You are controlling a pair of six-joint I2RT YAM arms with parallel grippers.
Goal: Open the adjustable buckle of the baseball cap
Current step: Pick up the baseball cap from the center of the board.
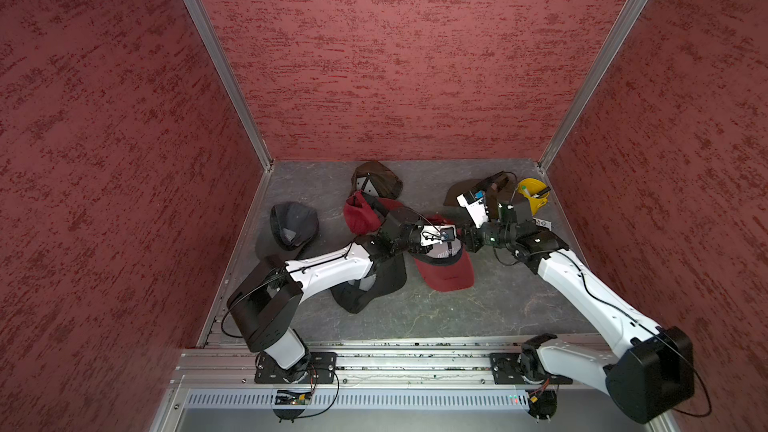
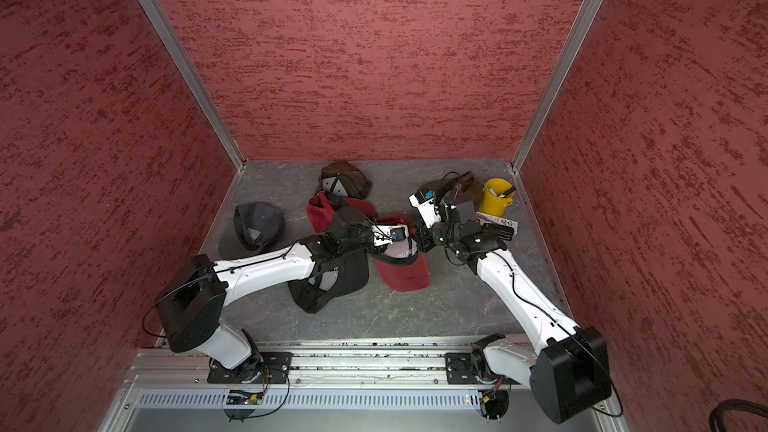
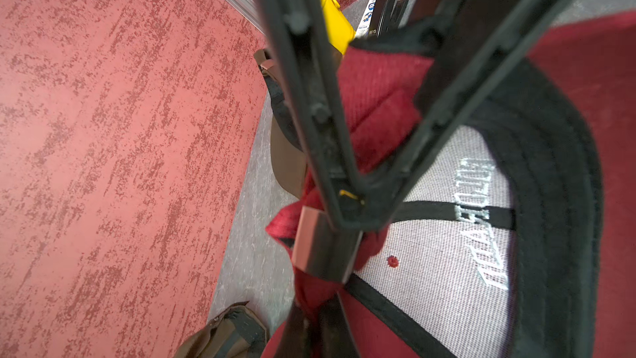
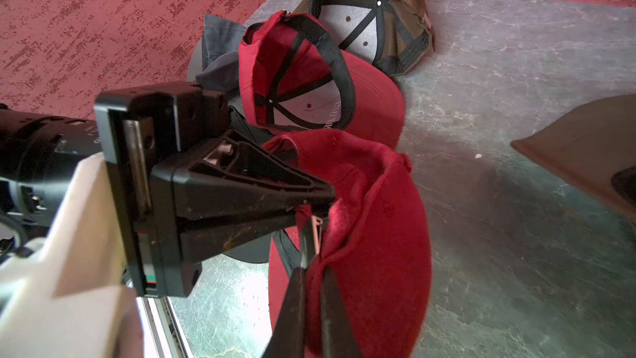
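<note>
The left gripper's fingers [image 3: 309, 98] are closed, their tips pinched on the red strap [image 3: 280, 229] right against the metal buckle [image 3: 323, 249]. The left gripper [image 3: 351, 211] sits at the buckle's edge. On the other side of the buckle the right gripper's fingers [image 4: 292, 304] are closed too, with red strap fabric caught between them. The right gripper [image 4: 309, 266] and the left one are almost tip to tip, with only the buckle between them. Whether the buckle's clasp is open cannot be made out.

The strap belongs to the red cap [image 1: 444, 272], which lies opening-up directly below both sets of fingers. Its pale mesh lining with stitched lettering faces upward. Its brim points away from the fingers toward the arm bases and rests on the grey worktop [image 1: 478, 317]. In both top views the two arms meet over the cap's back edge.

Just beside the left fingers, under the left forearm, lies a black cap [image 1: 388, 284]. Beyond the fingers, toward the back wall, a second red cap [image 1: 361, 214] shows its inside, and a brown cap [image 1: 376, 180] lies just behind it. A grey cap [image 1: 293, 224] lies well apart on the left arm's side. Beyond the right fingers a second brown cap [image 1: 452, 198] is partly hidden by the right wrist. Near the corner stands a yellow cup [image 1: 534, 197], with a printed packet [image 2: 496, 220] beside it.
</note>
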